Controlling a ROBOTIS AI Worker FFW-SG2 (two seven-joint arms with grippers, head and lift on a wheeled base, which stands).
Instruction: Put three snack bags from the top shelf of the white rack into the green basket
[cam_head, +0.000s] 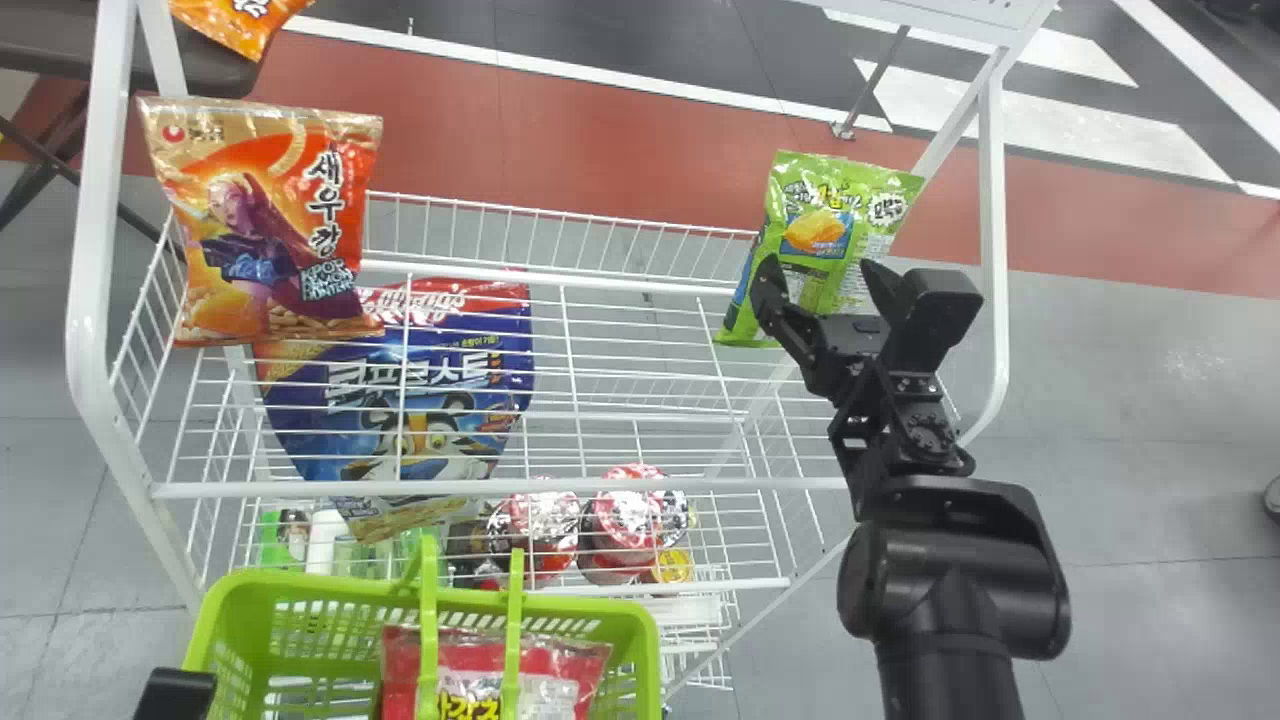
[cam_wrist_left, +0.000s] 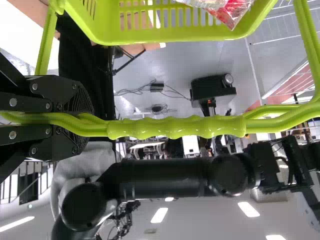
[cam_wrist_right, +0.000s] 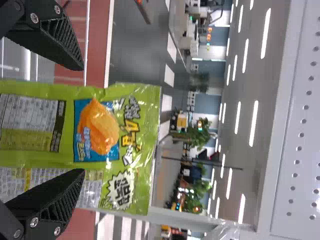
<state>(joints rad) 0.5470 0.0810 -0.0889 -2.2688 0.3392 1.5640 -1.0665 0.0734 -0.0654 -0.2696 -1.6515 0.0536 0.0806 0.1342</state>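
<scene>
My right gripper (cam_head: 822, 280) stands open at the green snack bag (cam_head: 825, 225), which is upright at the right end of the white rack's top shelf (cam_head: 500, 488). In the right wrist view, the green bag (cam_wrist_right: 132, 145) shows between and behind the spread fingers of this gripper (cam_wrist_right: 80, 120), the lower finger overlapping it; contact is unclear. An orange snack bag (cam_head: 270, 230) stands at the shelf's left end. My left gripper (cam_head: 175, 692) is at the bottom left; its wrist view shows the gripper (cam_wrist_left: 84, 122) shut on the handle (cam_wrist_left: 175, 127) of the green basket (cam_head: 640, 640). A red bag (cam_head: 480, 675) lies inside.
Below the top shelf are a blue cereal bag (cam_head: 410, 390) and lidded cups (cam_head: 625, 520). The rack's white posts (cam_head: 90, 250) rise at both ends, with a perforated panel (cam_head: 960, 15) above. Another orange bag (cam_head: 235, 20) lies on a dark seat behind, left.
</scene>
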